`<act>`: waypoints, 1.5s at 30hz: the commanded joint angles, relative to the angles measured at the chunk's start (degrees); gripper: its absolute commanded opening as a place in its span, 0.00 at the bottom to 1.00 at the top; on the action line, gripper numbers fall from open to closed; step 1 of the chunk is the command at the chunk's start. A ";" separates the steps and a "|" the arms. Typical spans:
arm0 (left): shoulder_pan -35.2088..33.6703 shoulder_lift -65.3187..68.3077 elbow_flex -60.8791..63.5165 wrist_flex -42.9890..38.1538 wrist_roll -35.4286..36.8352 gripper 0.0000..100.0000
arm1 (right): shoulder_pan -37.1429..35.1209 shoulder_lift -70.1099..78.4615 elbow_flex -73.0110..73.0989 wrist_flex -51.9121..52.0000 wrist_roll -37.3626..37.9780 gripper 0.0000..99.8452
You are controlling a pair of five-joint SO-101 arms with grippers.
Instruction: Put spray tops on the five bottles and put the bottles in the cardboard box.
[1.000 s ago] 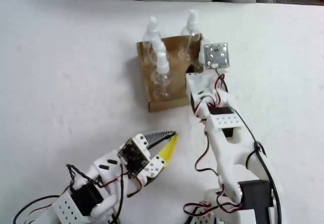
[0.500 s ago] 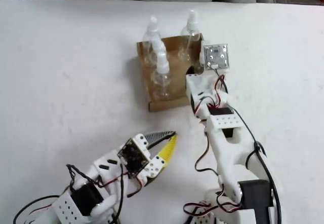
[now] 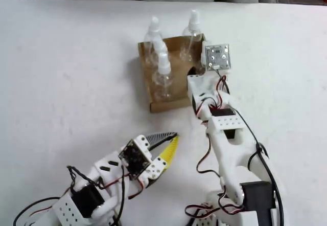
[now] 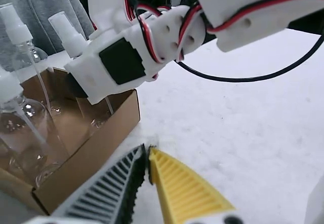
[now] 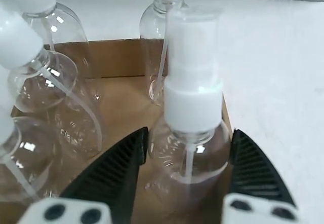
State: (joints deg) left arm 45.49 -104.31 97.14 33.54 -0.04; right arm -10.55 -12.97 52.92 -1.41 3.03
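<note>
On the white bench (image 3: 61,72), your right arm (image 3: 230,149) stretches up the right of the overhead frame to the cardboard box (image 3: 168,105) at upper centre. The left arm (image 3: 102,180) lies at lower left, and its left gripper (image 3: 173,136) points toward the box from well apart, black and yellow jaws pressed together on nothing. Four capped bottles (image 3: 163,80) stand in the box. The fifth bottle (image 5: 190,155), spray top (image 5: 191,82) on, stands upright by the box's right wall, at the centre of the right wrist frame. The right gripper (image 5: 190,133) straddles it, jaws spread and just beside its sides; whether they touch it cannot be told. The risk from here looks to lie in the pull-out. If you lift or back away off-line, one jaw may catch the bottle's shoulder or the spray top. That could tip what is probably a light, empty bottle into its close neighbours or over the low wall beside it. The box, likely light card, could also be dragged across the bench if snagged. Widening the jaws first and coming away straight would seem your safer course.
</note>
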 commanded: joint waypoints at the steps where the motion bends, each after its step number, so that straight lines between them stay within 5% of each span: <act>1: -0.66 -0.48 -0.18 0.09 -0.53 0.02 | -0.84 -0.48 -0.53 -0.66 0.44 0.20; 19: -1.01 -0.48 -0.18 0.09 -0.62 0.02 | 0.84 -1.01 1.67 -1.36 0.18 0.20; 31: -2.59 -0.48 -0.18 -0.26 -0.62 0.02 | 0.57 -0.57 11.69 -24.57 0.09 0.20; 45: -2.59 -0.48 -0.18 -0.26 -0.62 0.02 | 0.40 -0.40 12.04 -25.01 0.09 0.20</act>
State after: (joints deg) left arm 43.47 -104.31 97.14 33.54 -0.04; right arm -10.46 -12.97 65.32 -25.05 3.03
